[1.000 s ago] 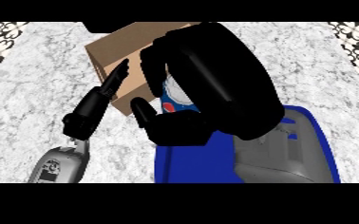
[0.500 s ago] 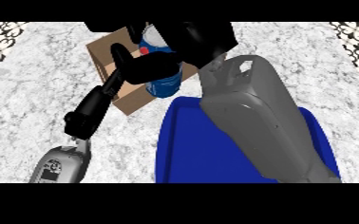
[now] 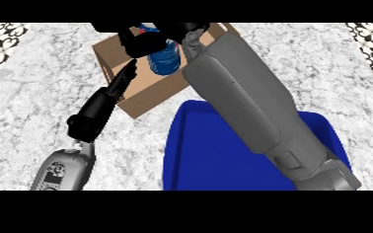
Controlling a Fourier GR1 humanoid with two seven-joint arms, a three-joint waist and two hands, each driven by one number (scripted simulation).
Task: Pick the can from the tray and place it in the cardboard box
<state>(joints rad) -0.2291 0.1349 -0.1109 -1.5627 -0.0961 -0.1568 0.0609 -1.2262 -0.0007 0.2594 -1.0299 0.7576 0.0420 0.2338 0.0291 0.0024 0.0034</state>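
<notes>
The right forearm [image 3: 255, 108] runs diagonally from the lower right edge of the head view up to the top centre, crossing the blue tray [image 3: 218, 163], which lies on the marbled counter [image 3: 44, 89] in the lower middle. At the top of the view the right hand [image 3: 149, 39] sits over the open cardboard box [image 3: 142, 91], its black fingers curled round the middle of the can [image 3: 165, 61] — the hand holds the can from the side. The can is blue, stands roughly upright, and is held in the hand's grip, within the outline of the box; its middle is hidden by the fingers, and whether its base touches the box floor cannot be told. The box lies just beyond the tray's upper-left corner, turned at an angle to it. The left hand [image 3: 105, 103] enters from the lower left, with its grey forearm at the lower edge; its fingers are extended and relaxed, pointing up and to the right toward the near wall of the box, the fingertips overlapping the inside of the box in the view — it holds nothing. The tray's visible blue surface carries no other object.
</notes>
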